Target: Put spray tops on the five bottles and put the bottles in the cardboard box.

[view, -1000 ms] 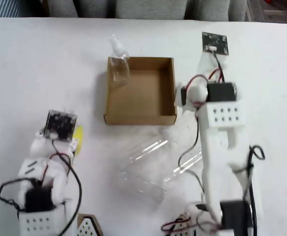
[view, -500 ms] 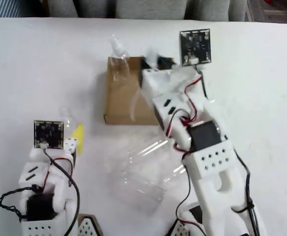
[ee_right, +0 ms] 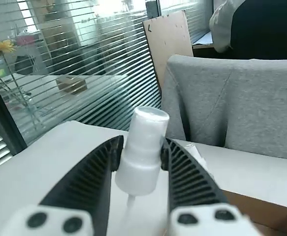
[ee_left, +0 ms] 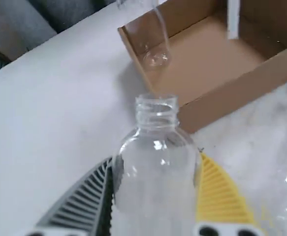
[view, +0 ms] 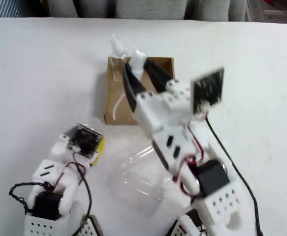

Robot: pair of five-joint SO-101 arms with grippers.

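Observation:
My right gripper (view: 136, 66) hangs over the far left part of the cardboard box (view: 114, 118), its black fingers shut on a white spray top (view: 138, 55). In the right wrist view that spray top (ee_right: 143, 152) stands upright between the fingers. At the near left of the table my left gripper (view: 91, 142) is shut on a clear, topless bottle (ee_left: 155, 162), gripped below the neck by a grey and a yellow finger. A second clear bottle (view: 116, 46) with a spray top on leans at the box's far left corner. The box (ee_left: 222, 64) lies just beyond the held bottle's open neck.
Several clear bottles lie on the white table between the two arms, near the box's front wall; the edge (ee_left: 286, 162) of one shows beside the yellow finger. Grey chair backs (ee_right: 232, 103) stand past the table's far edge.
My right arm swung left from beside the box to over it, carrying the spray top. My left arm turned toward the box with the bottle.

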